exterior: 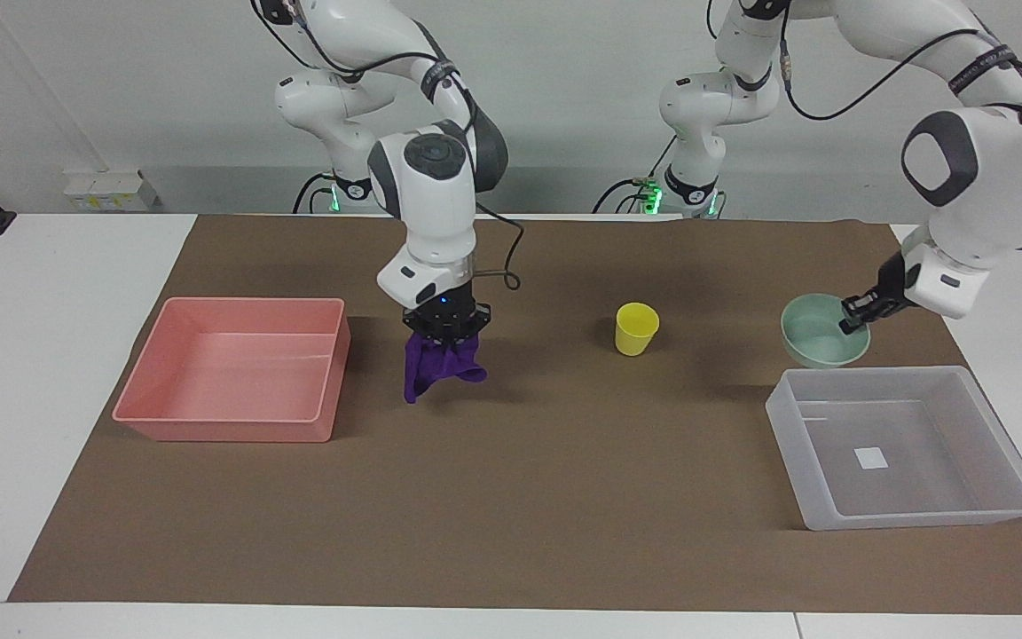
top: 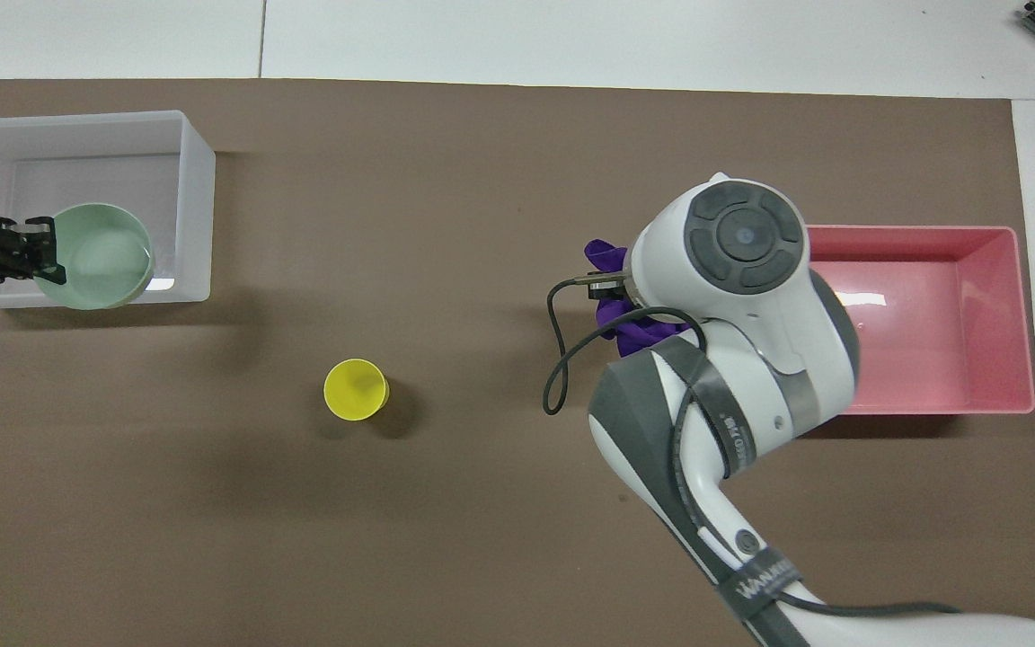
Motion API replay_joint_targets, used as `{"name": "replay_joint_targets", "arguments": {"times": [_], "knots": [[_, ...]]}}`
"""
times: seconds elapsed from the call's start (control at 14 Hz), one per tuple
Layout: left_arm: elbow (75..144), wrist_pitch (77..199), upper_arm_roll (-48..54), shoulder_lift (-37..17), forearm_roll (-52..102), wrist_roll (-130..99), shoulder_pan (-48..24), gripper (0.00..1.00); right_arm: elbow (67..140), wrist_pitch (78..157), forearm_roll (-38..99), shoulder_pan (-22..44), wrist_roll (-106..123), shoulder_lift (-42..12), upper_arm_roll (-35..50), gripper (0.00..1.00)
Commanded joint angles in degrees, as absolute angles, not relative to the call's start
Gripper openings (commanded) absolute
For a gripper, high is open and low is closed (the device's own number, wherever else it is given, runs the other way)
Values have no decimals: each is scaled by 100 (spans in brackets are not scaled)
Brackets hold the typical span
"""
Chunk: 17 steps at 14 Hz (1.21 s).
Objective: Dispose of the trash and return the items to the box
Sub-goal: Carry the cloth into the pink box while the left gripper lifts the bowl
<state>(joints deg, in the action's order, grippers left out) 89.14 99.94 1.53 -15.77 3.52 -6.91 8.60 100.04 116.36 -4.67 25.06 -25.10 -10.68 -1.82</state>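
The left end effector point(exterior: 857, 312) grips the bowl point(exterior: 825, 332) rim above the box point(exterior: 906, 448); the right end effector point(exterior: 445, 333) is closed on the cloth point(exterior: 436, 367), lifted for the pink tray point(exterior: 236, 368).

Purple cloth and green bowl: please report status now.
Right claw shut on purple cloth, lifted beside pink tray. Left claw shut on bowl, over box. Nothing in the way.

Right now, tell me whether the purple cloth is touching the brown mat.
Apart. The facing view shows the purple cloth hanging from the right tool, its lowest tip clear of the brown mat, with the cloth's shadow lying separately on the mat.
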Motion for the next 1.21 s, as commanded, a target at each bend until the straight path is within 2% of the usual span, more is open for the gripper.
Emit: {"name": "replay_joint_targets", "arguments": {"times": [0.0,0.21,0.43,0.79,0.86,0.93,1.0,1.14], "knots": [[7850,10325,220,-2591,439,-213,1387,0,10037,11278,-580,2076,-2112,-608,-141,0],[7858,11317,228,-3013,448,-18,1661,0,10063,11057,-589,1303,-988,-343,-132,0],[7901,11918,220,-3348,440,-9,1600,0,10344,11267,-589,564,-82,-316,-114,0],[7980,11927,220,-3639,387,0,1503,0,11546,12468,-598,-280,684,-193,-114,0],[7980,11927,228,-3639,387,26,1503,32,11732,12689,-598,-351,712,-202,-114,0],[7980,11927,229,-3639,404,157,1486,85,11907,12918,-598,-360,703,-246,-114,0],[7972,11927,220,-3630,378,245,1442,100,12066,13172,-589,-404,694,-281,-114,0],[7910,11796,202,-3543,378,229,1397,100,12295,13595,-589,-413,555,-421,-105,0]]}}
